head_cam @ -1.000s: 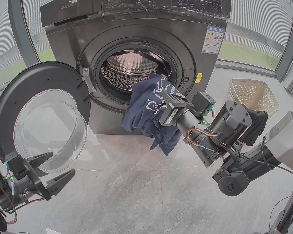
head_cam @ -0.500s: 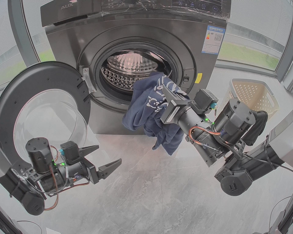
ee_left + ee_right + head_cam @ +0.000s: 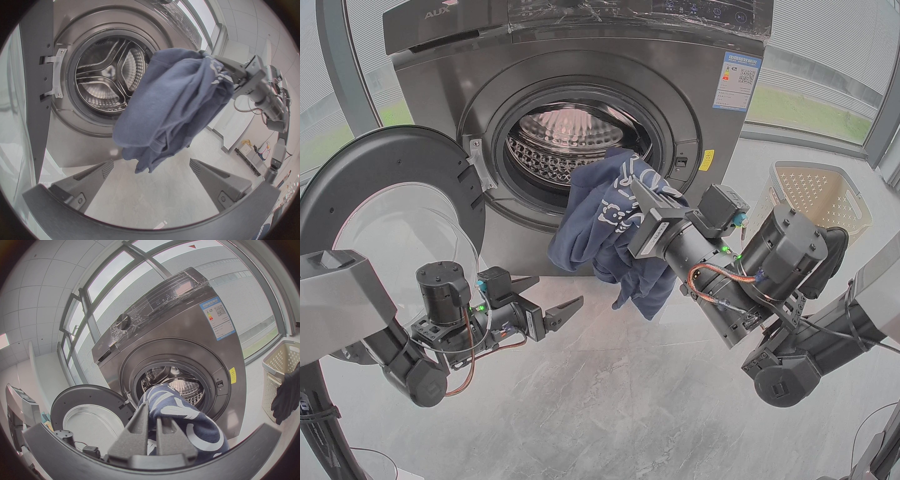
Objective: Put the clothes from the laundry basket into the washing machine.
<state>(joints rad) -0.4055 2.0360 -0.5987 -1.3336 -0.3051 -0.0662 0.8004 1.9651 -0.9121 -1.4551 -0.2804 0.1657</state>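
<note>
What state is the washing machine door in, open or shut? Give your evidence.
Open. The door stands swung wide to the robot's left, leaving the drum exposed, with the navy garment hanging before the opening.

Navy garment point(image 3: 584, 231) hangs from right jaws before washing machine point(image 3: 700, 125) opening.

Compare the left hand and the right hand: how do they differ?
The left hand is open and empty; the right hand is shut on a navy garment. The left hand sits lower than the garment; the right hand is higher, before the drum opening. Both point toward the washing machine.
</note>
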